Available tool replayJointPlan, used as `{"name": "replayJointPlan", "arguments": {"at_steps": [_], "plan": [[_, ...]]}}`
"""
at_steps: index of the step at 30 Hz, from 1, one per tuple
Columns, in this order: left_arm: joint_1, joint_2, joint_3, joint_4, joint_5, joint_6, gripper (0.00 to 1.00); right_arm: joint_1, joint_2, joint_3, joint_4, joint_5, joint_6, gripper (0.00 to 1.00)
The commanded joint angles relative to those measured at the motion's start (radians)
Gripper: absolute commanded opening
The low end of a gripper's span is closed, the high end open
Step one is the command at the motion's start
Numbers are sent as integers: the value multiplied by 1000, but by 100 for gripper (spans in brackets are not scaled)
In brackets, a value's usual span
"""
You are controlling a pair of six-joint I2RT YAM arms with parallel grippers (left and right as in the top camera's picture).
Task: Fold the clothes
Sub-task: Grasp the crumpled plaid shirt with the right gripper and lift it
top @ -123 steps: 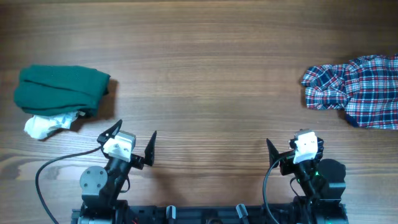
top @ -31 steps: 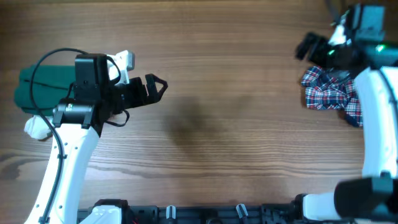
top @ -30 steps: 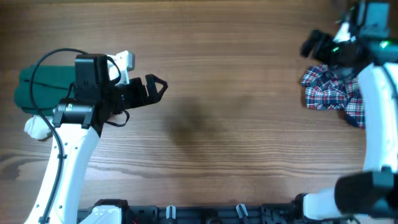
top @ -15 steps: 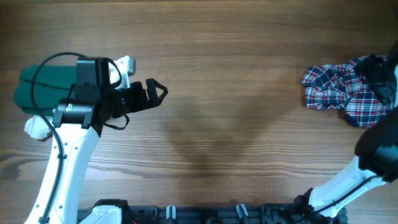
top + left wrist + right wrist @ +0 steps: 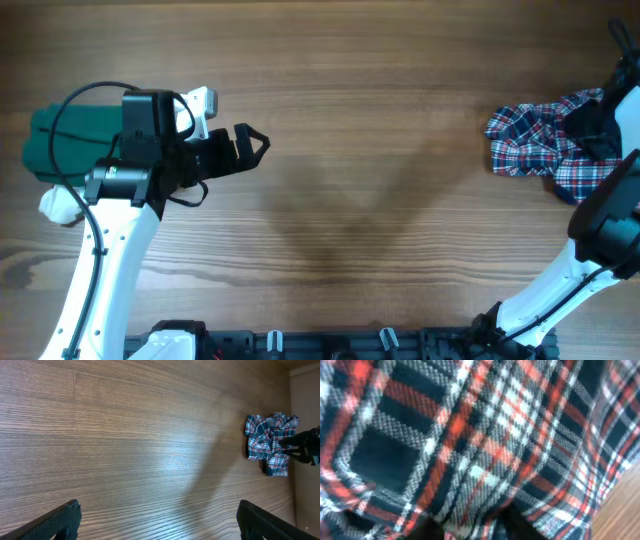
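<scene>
A crumpled plaid shirt [image 5: 530, 148] lies at the table's right edge, and it also shows far off in the left wrist view [image 5: 267, 442]. My right gripper [image 5: 592, 126] is pressed down into its right part. In the right wrist view the plaid cloth [image 5: 480, 435] fills the frame, and a fold of it is pinched between the two dark fingertips [image 5: 422, 529] of that gripper [image 5: 470, 531]. A folded green garment [image 5: 75, 145] lies at the far left. My left gripper [image 5: 255, 148] hovers open over bare wood to its right, its fingers [image 5: 60, 520] wide apart and holding nothing.
A white crumpled cloth [image 5: 58, 205] lies against the green garment's near side, under the left arm. The wooden table [image 5: 360, 130] stretches bare between the two arms. The right arm reaches in from the near right corner [image 5: 600, 250].
My right gripper has moved out from near my base and down onto the shirt's right part and closed its jaws on the cloth. The left arm has moved outward and risen a little.
</scene>
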Motion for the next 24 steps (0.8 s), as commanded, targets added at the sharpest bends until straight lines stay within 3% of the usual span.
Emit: {"name": "replayJointPlan", "arguments": {"at_steps": [1, 4, 6, 10, 18, 24], "plan": [[-5, -10, 19, 9, 16, -4, 100, 5, -10, 9, -49, 31, 23, 8], [-5, -10, 19, 24, 16, -4, 100, 24, -118, 34, -64, -106, -71, 4], [-5, -10, 19, 42, 16, -4, 100, 66, -279, 39, -45, -329, -213, 4], [-5, -10, 19, 85, 16, -4, 100, 158, -507, 39, -19, -570, -280, 4], [-5, -10, 19, 124, 16, -4, 100, 489, -758, 39, 44, -672, -328, 4], [-5, -10, 19, 123, 16, -4, 100, 525, -825, 39, 154, -697, -294, 4]]}}
